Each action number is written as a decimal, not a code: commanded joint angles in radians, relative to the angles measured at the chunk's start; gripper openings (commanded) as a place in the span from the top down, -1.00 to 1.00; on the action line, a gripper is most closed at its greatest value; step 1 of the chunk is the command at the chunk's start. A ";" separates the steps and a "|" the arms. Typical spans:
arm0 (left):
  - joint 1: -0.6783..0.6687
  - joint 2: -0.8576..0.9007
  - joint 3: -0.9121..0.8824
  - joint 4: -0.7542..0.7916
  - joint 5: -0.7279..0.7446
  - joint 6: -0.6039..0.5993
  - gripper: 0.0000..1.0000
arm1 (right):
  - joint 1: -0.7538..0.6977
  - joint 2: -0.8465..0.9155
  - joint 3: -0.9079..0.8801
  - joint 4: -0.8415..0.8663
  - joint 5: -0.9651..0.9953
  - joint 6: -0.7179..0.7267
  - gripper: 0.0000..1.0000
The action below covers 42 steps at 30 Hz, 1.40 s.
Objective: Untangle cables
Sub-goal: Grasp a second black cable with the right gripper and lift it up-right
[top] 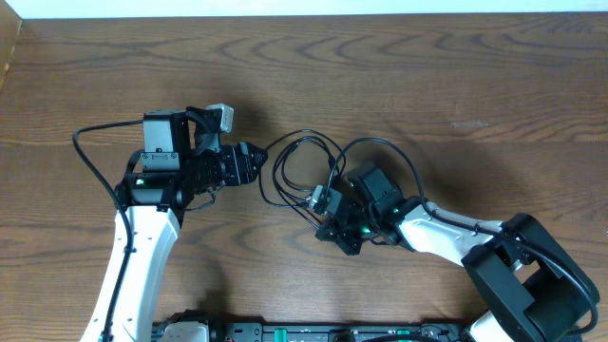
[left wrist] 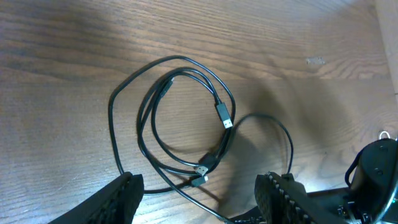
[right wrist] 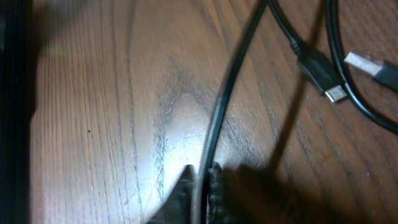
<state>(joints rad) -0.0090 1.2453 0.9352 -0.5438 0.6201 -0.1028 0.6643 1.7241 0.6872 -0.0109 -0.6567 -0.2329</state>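
The cables [top: 302, 134] lie as thin black cords in overlapping loops on the wooden table [top: 456, 76] between my two arms. In the left wrist view the loops [left wrist: 180, 58] spread out ahead, with small plugs [left wrist: 225, 116] lying among them. My left gripper [top: 249, 163] sits at the loops' left edge and stands open; one strand crosses the table between its fingers [left wrist: 121, 198]. My right gripper [top: 328, 197] is at the loops' lower right. It is shut on one black strand [right wrist: 227, 87], which runs up from its fingertips. Two plug ends [right wrist: 320, 71] lie beside that strand.
A thick black arm cable [top: 90, 157] arcs out to the left of the left arm. The right arm's body [top: 446, 233] stretches toward the lower right corner. The table's far edge [top: 304, 15] runs along the top.
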 commanded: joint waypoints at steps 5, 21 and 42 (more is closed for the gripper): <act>0.004 -0.013 0.011 -0.031 0.009 0.024 -0.26 | -0.005 -0.008 0.126 -0.069 0.057 0.122 0.98; 0.004 -0.011 0.011 -0.132 0.027 0.024 -0.26 | -0.037 -0.073 0.881 -0.895 0.584 0.281 0.99; 0.004 -0.011 0.011 -0.166 0.023 0.085 -0.26 | -0.364 -0.078 1.556 -1.444 0.773 0.386 0.98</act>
<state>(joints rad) -0.0090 1.2453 0.9352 -0.7071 0.6304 -0.0467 0.3275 1.6672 2.1544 -1.4414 0.1318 0.1341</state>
